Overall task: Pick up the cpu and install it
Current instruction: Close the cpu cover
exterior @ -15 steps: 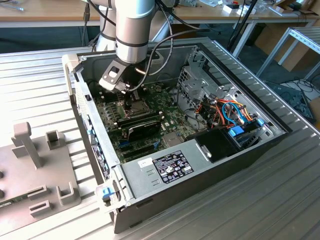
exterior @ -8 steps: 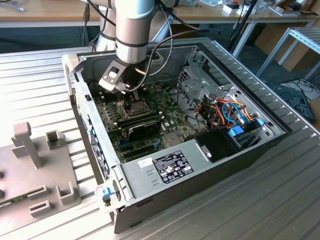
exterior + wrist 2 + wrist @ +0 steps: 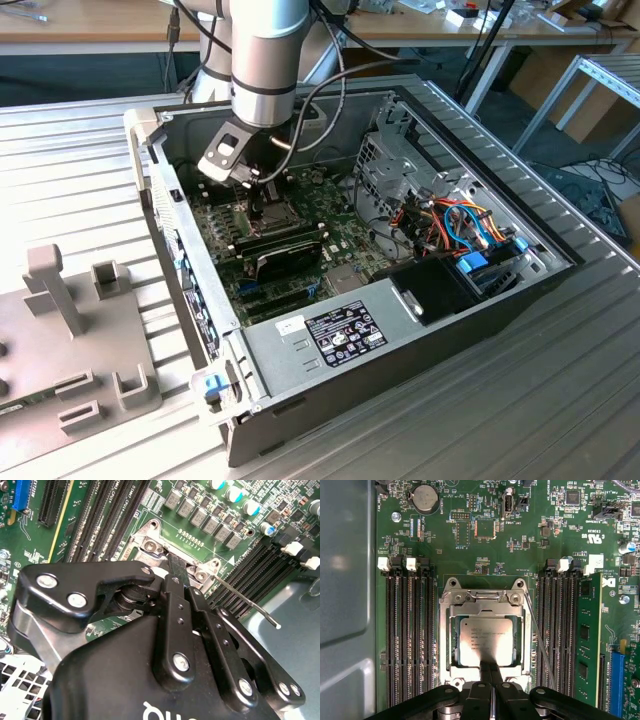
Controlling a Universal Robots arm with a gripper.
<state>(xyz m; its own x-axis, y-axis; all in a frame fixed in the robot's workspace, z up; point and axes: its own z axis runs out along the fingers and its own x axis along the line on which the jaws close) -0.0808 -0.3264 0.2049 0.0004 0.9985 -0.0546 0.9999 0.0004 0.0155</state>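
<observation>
Hanging inside the open computer case (image 3: 420, 345), my gripper (image 3: 490, 667) has its jaws drawn together, with a hairline seam between the two fingers (image 3: 176, 567) and nothing held in them. The cpu (image 3: 486, 641) lies flat within the socket frame (image 3: 445, 645) on the green motherboard (image 3: 440, 555). My fingertips overlap its near edge in the first wrist view; whether they touch the metal I cannot tell. The socket's thin lever rod (image 3: 245, 598) slants free just beside my fingers and is the closest thing in the way. Rows of empty black memory slots (image 3: 410, 645) flank the socket on both sides, and one green memory stick (image 3: 585, 645) stands beyond one bank. A coin battery (image 3: 424, 498) sits farther off on the board.

Taking the exterior view as a clock face around me, the arm (image 3: 268, 50) rises at twelve. The drive cage (image 3: 395, 160) and its coloured wires (image 3: 462, 225) lie from three to four. A black oblong module (image 3: 285, 255) sits near at five, with the labelled power supply (image 3: 335, 335) beyond it. A grey fixture (image 3: 70, 340) rests on the ribbed table (image 3: 560, 400) at eight.
</observation>
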